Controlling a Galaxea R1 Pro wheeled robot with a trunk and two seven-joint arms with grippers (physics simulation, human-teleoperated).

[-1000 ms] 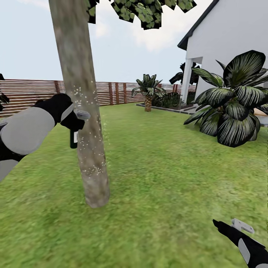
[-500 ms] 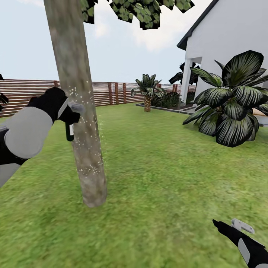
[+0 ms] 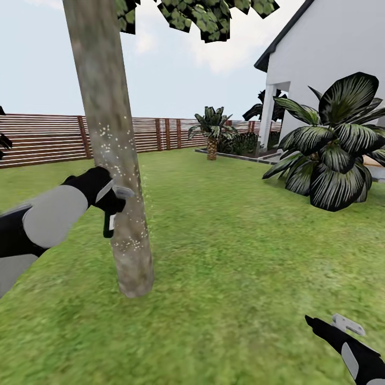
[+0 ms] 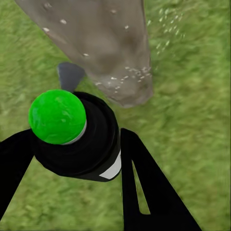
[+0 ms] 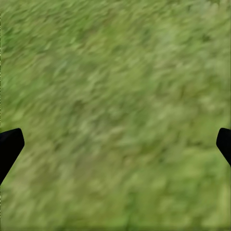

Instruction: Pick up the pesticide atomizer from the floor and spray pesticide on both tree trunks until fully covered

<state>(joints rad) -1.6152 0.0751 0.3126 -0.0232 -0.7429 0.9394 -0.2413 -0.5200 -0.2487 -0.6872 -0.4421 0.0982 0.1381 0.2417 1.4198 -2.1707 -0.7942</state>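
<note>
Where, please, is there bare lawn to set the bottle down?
Open grass lies between the mottled grey-brown tree trunk and the big dark-leaved bush. It is crowded at the trunk, where the left claw holds the slim dark atomizer bottle beside the bark.

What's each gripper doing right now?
Left gripper: closed on the pesticide atomizer, beside the tree trunk.
Right gripper: open, empty, over grass.
</note>
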